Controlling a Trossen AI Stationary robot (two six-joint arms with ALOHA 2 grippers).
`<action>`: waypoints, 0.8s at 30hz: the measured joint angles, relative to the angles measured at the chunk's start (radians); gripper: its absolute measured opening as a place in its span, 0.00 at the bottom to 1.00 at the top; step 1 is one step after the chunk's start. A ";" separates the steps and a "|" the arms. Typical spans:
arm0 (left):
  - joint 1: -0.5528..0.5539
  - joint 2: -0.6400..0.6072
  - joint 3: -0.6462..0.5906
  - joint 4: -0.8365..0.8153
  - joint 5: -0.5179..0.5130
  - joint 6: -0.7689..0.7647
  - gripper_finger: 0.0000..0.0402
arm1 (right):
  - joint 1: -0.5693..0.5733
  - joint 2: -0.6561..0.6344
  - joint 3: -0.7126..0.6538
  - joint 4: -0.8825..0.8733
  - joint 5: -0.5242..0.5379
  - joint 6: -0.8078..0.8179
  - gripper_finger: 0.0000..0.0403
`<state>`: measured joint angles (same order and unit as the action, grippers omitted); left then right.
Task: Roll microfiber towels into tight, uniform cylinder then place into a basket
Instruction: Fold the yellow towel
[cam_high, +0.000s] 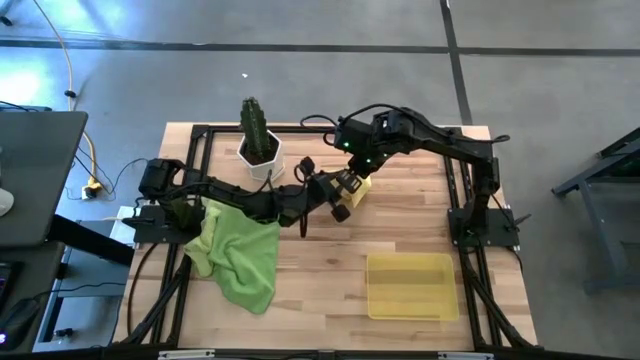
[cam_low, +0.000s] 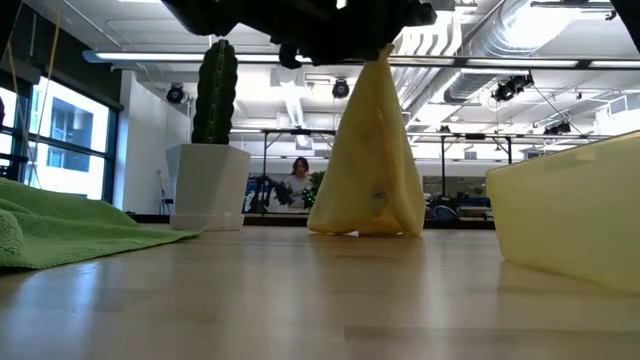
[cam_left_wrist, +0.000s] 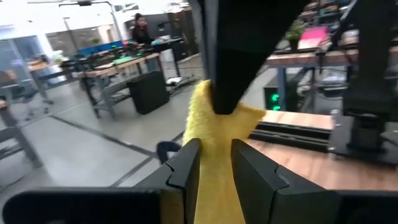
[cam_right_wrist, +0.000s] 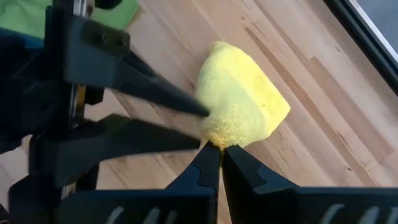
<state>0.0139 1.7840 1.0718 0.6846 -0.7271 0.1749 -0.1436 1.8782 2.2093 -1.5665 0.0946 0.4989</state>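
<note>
The yellow towel (cam_low: 365, 160) hangs as a narrow cone near the table's middle, its lower edge (cam_low: 362, 228) touching the wood; it also shows in the high view (cam_high: 362, 189). My right gripper (cam_right_wrist: 219, 155) is shut on its top point. My left gripper (cam_left_wrist: 215, 168) comes level from the table's left and is part open at the cloth just below. Green towels (cam_high: 240, 250) lie crumpled at the near left under my left arm. The yellow basket (cam_high: 410, 286) sits at the near right, with no towel in it. My left gripper has its two fingers part open at the yellow towel's gathered upper part (cam_left_wrist: 214, 143), level from the table's left, just below the other gripper. The cloth hangs on downward past the fingers. My right gripper pinches the towel's top point (cam_right_wrist: 216, 140) between its two fingertips, from above, pointing down. The towel hangs below them in a bunched cone, several layers, with its lower edge on the table.
A white pot with a cactus (cam_high: 259, 143) stands at the far side, just left of the grippers. Bare wood lies between the yellow towel and the basket. In the low view the basket wall (cam_low: 565, 220) stands to the right of the towel.
</note>
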 joint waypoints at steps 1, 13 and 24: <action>-0.003 0.000 0.000 0.000 0.011 0.000 0.21 | 0.000 0.000 0.000 0.000 0.000 -0.001 0.00; 0.008 0.000 0.000 -0.001 0.026 0.011 0.21 | 0.000 0.000 0.000 0.007 0.000 -0.009 0.00; 0.029 0.000 0.000 -0.011 -0.041 0.028 0.21 | 0.000 0.000 0.001 0.007 0.000 -0.010 0.00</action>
<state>0.0429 1.7844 1.0714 0.6735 -0.7685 0.2030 -0.1432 1.8778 2.2101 -1.5597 0.0944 0.4891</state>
